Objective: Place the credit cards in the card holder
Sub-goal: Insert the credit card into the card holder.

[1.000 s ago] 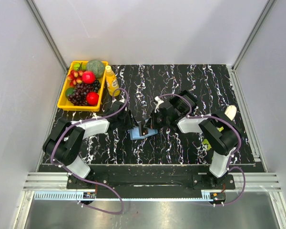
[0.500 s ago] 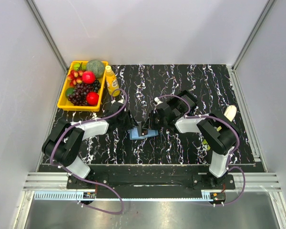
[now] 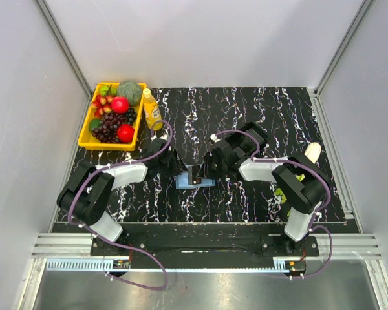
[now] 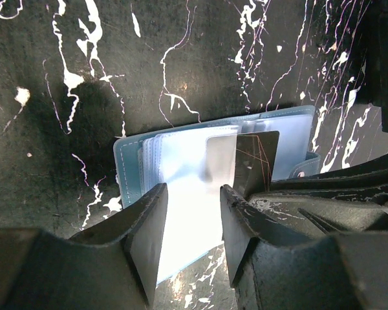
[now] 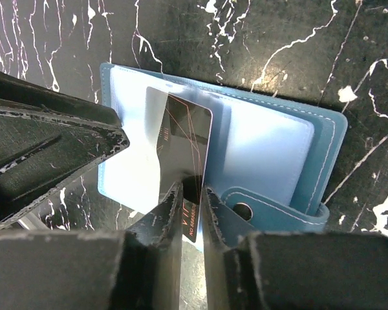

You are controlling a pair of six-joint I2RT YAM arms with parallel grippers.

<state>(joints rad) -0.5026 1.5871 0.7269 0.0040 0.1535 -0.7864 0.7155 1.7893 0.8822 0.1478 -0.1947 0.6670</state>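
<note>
The card holder (image 3: pixel 204 183) lies open on the black marbled table between both arms, a blue wallet (image 5: pixel 271 139) with clear sleeves. A dark credit card (image 5: pixel 181 132) with thin orange lines sits partly inside a sleeve, its near end sticking out; the left wrist view shows the same card (image 4: pixel 255 155). My right gripper (image 5: pixel 191 187) stands over that near end with its jaws closed on it, pinching the card between them. My left gripper (image 4: pixel 193 190) is open over the holder's (image 4: pixel 132 168) left-hand sleeves, with nothing pinched.
A yellow tray (image 3: pixel 84 139) of fruit stands at the back left with a small yellow bottle (image 3: pixel 151 108) beside it. A banana (image 3: pixel 312 152) and something green (image 3: pixel 281 194) lie near the right arm. Grey walls close in the table.
The right gripper's jaws are closed on the card's near end. The holder has shifted a little. The left gripper has stayed put.
</note>
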